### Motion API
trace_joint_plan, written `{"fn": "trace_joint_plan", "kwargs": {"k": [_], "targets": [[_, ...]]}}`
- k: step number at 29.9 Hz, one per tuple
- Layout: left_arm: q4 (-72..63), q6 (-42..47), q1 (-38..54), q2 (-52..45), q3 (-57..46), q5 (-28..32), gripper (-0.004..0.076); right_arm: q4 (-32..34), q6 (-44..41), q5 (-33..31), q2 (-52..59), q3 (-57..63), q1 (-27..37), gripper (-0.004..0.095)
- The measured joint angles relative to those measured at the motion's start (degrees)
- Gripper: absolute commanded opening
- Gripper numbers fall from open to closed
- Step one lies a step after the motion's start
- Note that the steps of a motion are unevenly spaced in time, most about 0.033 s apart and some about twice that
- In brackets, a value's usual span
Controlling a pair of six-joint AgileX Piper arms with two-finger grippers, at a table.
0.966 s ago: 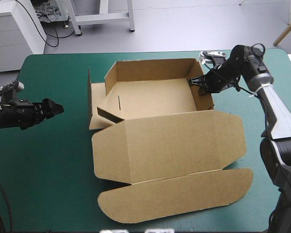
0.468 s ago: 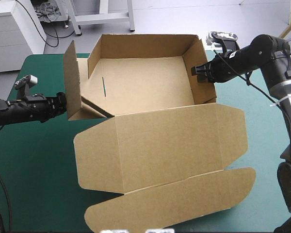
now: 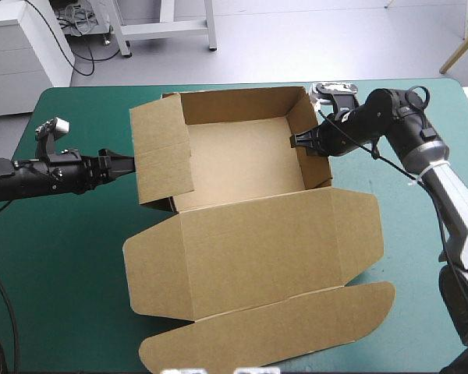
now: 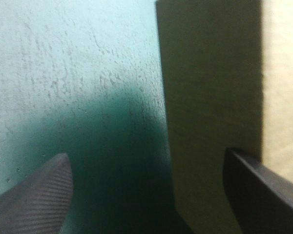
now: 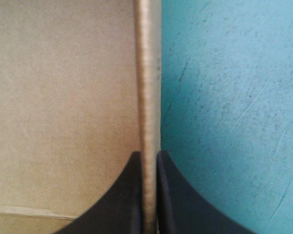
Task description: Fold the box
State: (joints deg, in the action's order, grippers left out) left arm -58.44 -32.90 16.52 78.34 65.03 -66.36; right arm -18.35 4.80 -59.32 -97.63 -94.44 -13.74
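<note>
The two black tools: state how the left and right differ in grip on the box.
The left tool is open, its fin-shaped fingers wide apart. The right tool is shut on the brown board box.

The left tool only faces the box's left flap, with teal-green cover showing between its fingers. The right tool straddles the right wall, leaving no gap.

Both tools meet a raised side panel.

Matt brown board of the box [image 3: 257, 234], plain and paper-faced, cut edge dull and fibrous, teal-green tabletop cover [image 3: 70, 257] matt, finely pitted, faintly scratched, left tool [image 4: 146, 156] finger [image 4: 36, 195] black, finely ribbed, right tool [image 5: 149, 155] fingers [image 5: 124, 195] smooth matt black
</note>
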Motion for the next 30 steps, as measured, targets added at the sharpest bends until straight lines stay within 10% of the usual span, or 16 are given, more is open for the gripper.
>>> {"fn": "trace_joint_plan", "kwargs": {"k": [30], "targets": [[0.1, -0.5, -0.3, 0.0, 0.0, -2.9, 0.0594, -6.7, -0.9, 16.0, -9.4, 3.3, -11.7, -0.0017]]}}
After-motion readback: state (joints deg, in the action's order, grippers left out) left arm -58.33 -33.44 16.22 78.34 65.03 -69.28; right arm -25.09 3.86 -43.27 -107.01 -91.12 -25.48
